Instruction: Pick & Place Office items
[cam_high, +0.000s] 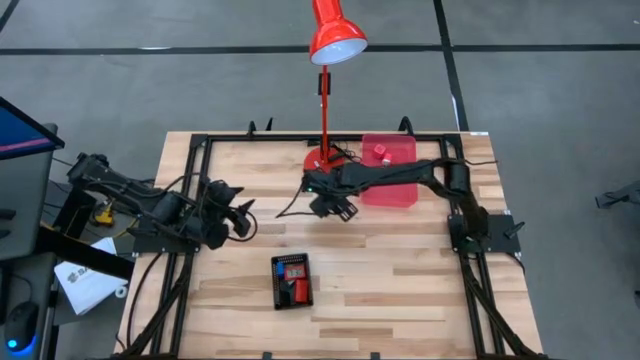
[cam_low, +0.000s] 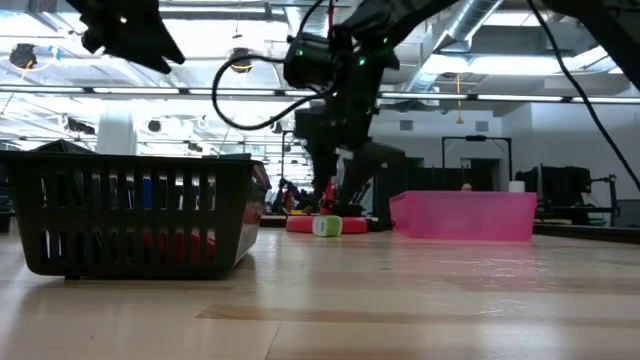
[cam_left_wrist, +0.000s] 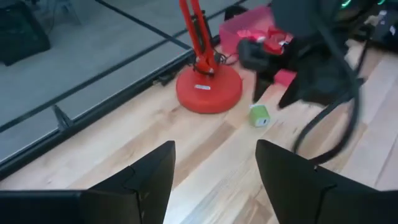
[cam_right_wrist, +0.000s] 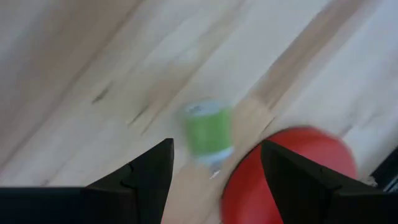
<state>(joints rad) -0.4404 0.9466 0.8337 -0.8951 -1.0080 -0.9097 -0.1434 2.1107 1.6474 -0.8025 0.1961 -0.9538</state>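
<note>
A small green and white piece (cam_right_wrist: 207, 130) lies on the wood table beside the red lamp's round base (cam_right_wrist: 289, 168); it also shows in the low view (cam_low: 327, 226) and the left wrist view (cam_left_wrist: 259, 116). My right gripper (cam_right_wrist: 214, 168) hangs open above it, pointing down, touching nothing; in the high view (cam_high: 338, 208) it covers the piece. My left gripper (cam_left_wrist: 214, 168) is open and empty at the table's left (cam_high: 243, 215). A pink block (cam_high: 380, 152) lies in the translucent pink tray (cam_high: 392, 190). Red pieces (cam_high: 293, 288) lie in the black tray (cam_high: 276, 280).
The tall red desk lamp (cam_high: 323, 100) stands at the table's far middle, its base (cam_high: 322, 158) just beyond my right gripper. The black tray (cam_low: 130, 215) is near the front middle, and the pink tray (cam_low: 465, 215) is at the far right. Bare wood lies between them.
</note>
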